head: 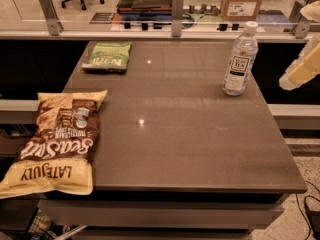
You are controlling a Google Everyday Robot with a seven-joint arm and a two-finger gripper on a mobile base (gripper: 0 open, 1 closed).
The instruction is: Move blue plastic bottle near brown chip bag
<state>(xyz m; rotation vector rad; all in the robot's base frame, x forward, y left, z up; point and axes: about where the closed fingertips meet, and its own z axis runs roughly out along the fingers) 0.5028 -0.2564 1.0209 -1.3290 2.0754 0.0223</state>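
Blue plastic bottle [240, 59] upright on its base at about 1 o'clock on the dark table [190, 134], close to the far right corner, white cap up, label toward the camera; free-standing, touched by nothing. Brown chip bag [55, 144] flat on its back at 8 o'clock, well apart from the bottle across the whole tabletop, seemingly overhanging the left edge, lettering upside down from this side. Smaller green snack bag [107, 56] flat at 11 o'clock, off the straight line between the two. Gripper [297, 71] beyond the table's right edge, at 3 o'clock from the bottle, near it yet clear of it, pale and slanted down toward the bottle's side; open. Probably poised there for a side-on approach, sensible for a tall, narrow, easily tipped thing better taken around the body than by the cap. Task judged barely begun: bottle not yet held, whole carry toward 8 o'clock ahead. Tabletop just right of the chip bag a likely set-down spot, well inside the edge for a steady stand.
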